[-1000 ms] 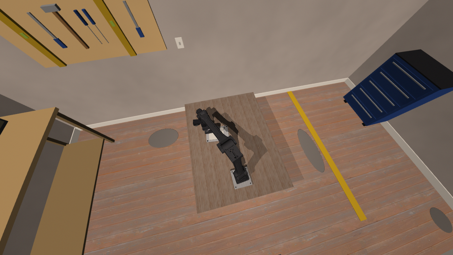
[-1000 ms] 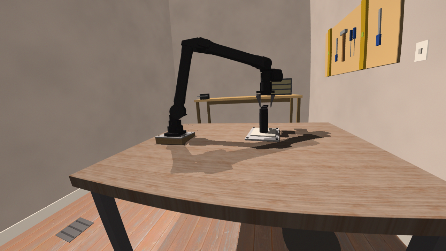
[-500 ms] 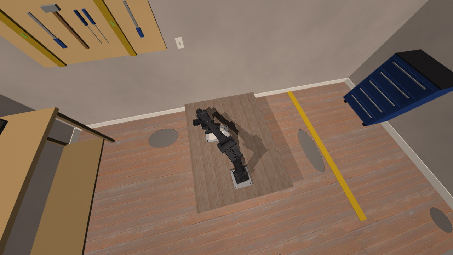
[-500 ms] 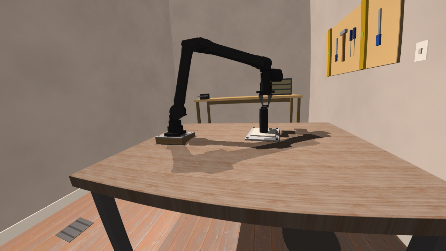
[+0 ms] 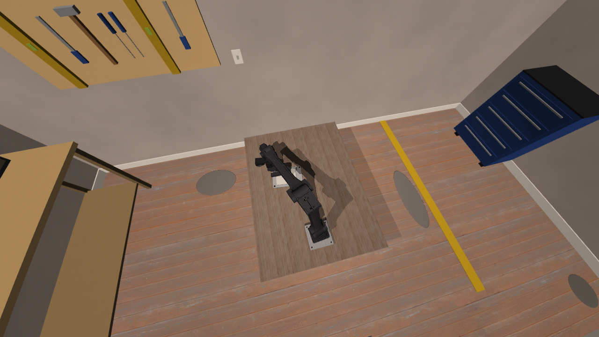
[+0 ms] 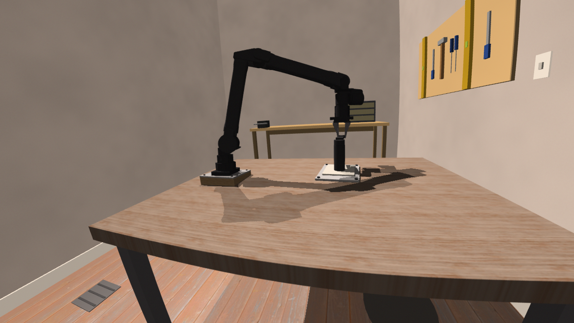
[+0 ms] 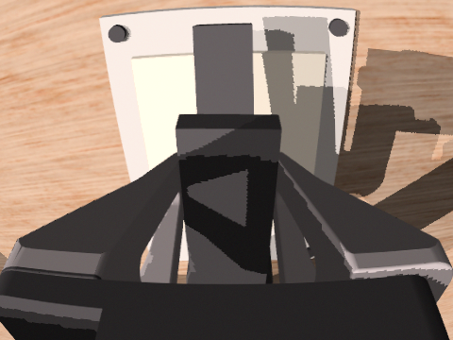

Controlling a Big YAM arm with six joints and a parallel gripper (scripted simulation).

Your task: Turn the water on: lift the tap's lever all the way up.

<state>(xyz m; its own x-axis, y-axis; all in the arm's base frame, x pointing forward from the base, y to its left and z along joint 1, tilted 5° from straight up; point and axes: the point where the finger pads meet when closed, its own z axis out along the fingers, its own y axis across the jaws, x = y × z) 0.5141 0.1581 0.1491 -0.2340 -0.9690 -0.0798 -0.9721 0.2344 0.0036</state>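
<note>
The tap stands on a white base plate (image 6: 325, 173) (image 7: 120, 94) (image 5: 277, 181) near the far side of the wooden table (image 6: 361, 224) (image 5: 284, 251). Its body (image 6: 340, 154) is a black upright cylinder, and a grey spout (image 7: 223, 70) reaches out over the plate. My gripper (image 6: 340, 135) (image 7: 228, 167) points straight down over the top of the tap. Its fingers are shut on the dark lever (image 7: 228, 202) (image 6: 339, 138), one on each side. The lever lies low on top of the body. In the top view the arm hides the tap.
The arm's base (image 6: 225, 176) (image 5: 320, 240) is bolted to the table to the left of the tap. A workbench (image 6: 321, 127) stands behind the table. A tool board (image 6: 465, 48) hangs on the right wall. A blue drawer cabinet (image 5: 519, 113) stands in the corner.
</note>
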